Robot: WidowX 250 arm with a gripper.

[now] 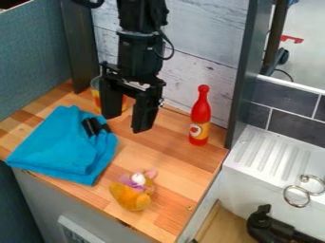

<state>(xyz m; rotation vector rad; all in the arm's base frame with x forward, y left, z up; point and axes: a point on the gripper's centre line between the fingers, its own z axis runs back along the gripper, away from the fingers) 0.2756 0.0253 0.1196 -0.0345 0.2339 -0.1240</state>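
Nearest me, a small orange-brown plush toy [132, 193] sits by the front edge of the wooden counter [171, 166], with a folded blue cloth [60, 144] to its left. Beyond them the black gripper [130, 115] hangs open, fingers spread, between the cloth and an upright red bottle [200, 116], partly hiding a yellow-and-orange cup [96, 97] by the back wall.

A butcher-block desk [184, 175] is backed by a wall of whitewashed planks [203, 28] and flanked by dark uprights, left [81, 47] and right [247, 61]. The left side is closed off by a blue-grey partition [32, 52]. At right, dark tiles [292, 114] — divided by pale grout — are fronted by a white ribbed drainboard [273, 156].
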